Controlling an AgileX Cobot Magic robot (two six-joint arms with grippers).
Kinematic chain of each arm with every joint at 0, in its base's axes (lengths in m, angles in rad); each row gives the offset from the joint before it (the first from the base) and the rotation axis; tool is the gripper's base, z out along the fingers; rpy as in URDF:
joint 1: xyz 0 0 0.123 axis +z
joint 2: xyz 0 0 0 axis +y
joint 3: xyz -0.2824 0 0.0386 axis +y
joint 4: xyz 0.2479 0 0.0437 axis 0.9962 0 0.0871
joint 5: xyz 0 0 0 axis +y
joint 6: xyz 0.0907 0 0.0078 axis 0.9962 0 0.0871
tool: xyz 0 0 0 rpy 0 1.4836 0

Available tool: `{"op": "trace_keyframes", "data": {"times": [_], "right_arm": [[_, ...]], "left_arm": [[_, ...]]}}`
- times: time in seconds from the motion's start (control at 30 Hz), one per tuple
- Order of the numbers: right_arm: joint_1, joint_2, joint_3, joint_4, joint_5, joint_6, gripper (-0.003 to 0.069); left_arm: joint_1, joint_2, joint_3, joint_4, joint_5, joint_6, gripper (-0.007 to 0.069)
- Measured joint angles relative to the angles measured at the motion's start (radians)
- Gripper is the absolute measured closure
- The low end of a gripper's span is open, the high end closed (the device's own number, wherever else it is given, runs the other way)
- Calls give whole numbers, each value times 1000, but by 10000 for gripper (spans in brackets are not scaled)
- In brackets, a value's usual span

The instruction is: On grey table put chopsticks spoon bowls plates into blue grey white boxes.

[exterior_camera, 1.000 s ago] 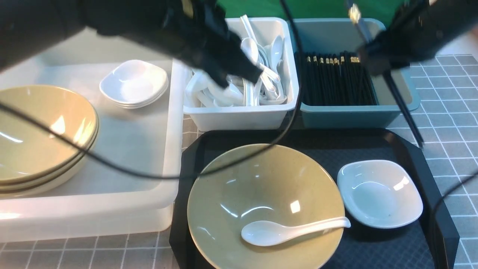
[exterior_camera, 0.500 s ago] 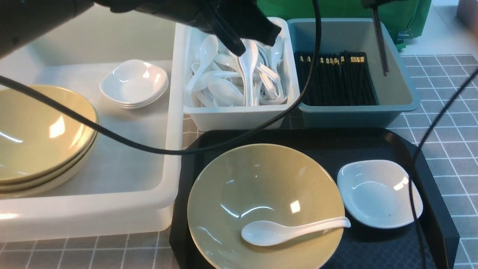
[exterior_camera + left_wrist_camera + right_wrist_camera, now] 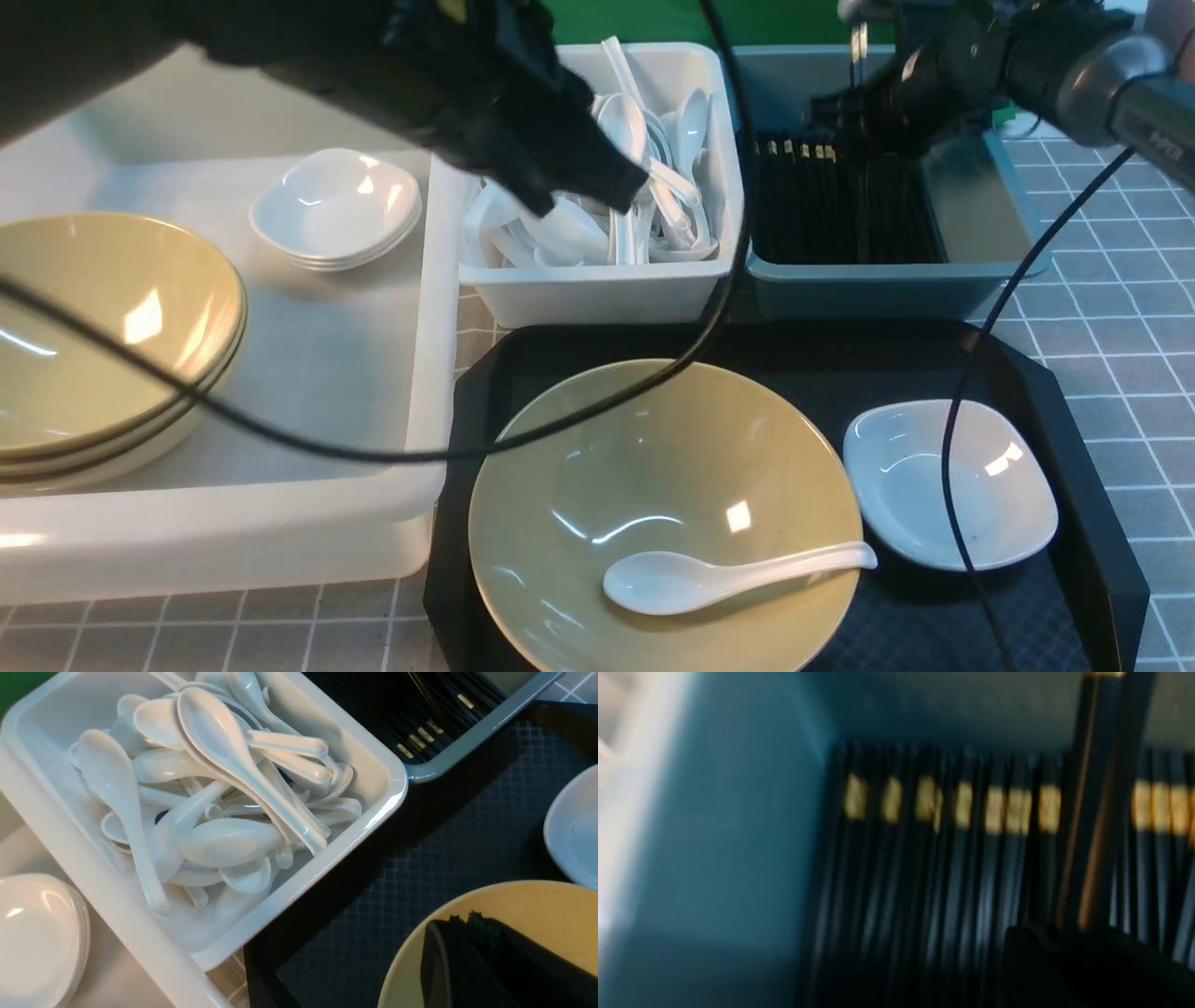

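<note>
Right wrist view, though blurred, is where the held chopsticks [image 3: 1092, 812] are shown, clamped in the right gripper [image 3: 1069, 942], their long axis nearly along the stacked chopsticks [image 3: 962, 868] just beneath. That alignment is hidden behind the arm in the front view, but there the blue box [image 3: 896, 280] is placed at upper right, and the left gripper [image 3: 588, 182], fingers together and empty, at upper centre over the white box [image 3: 597, 294].

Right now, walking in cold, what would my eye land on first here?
Likely the big yellow-green bowl on the black tray up front, a white spoon lying inside it. Behind it, a white box heaped with white spoons sits beside a blue box lined with black chopsticks, the left arm and right arm hanging over them.
</note>
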Motion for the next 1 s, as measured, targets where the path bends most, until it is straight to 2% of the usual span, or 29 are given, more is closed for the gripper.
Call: {"op": "trace_keyframes", "data": {"times": [0.03, 0.13, 0.2, 0.27, 0.3, 0.6, 0.8, 0.93, 1.0], "right_arm": [[-2, 0, -9, 7, 49, 0, 359], [-4, -9, -41, 18, 184, -42, 255], [-3, -30, -89, 45, 323, -134, 195], [-1, -47, -119, 61, 404, -195, 170], [9, -75, -155, 86, 484, -282, 151], [115, -356, -88, 108, 540, -434, 144], [255, -635, 212, 112, 547, -546, 144], [331, -722, 372, 112, 550, -579, 144], [404, -764, 484, 112, 550, -621, 144]], "left_arm": [[0, -24, 29, 0, -9, 0, 636], [0, -68, 67, 0, -19, 0, 636], [0, -105, 95, 0, -24, 0, 636], [0, -123, 107, 0, -24, 0, 636], [0, -159, 127, 1, -25, 0, 636], [0, -397, 305, 1, -18, -1, 636], [0, -544, 466, -2, 29, -16, 636], [0, -588, 524, -30, 30, -17, 636], [0, -618, 559, -53, 23, -17, 636]]}}
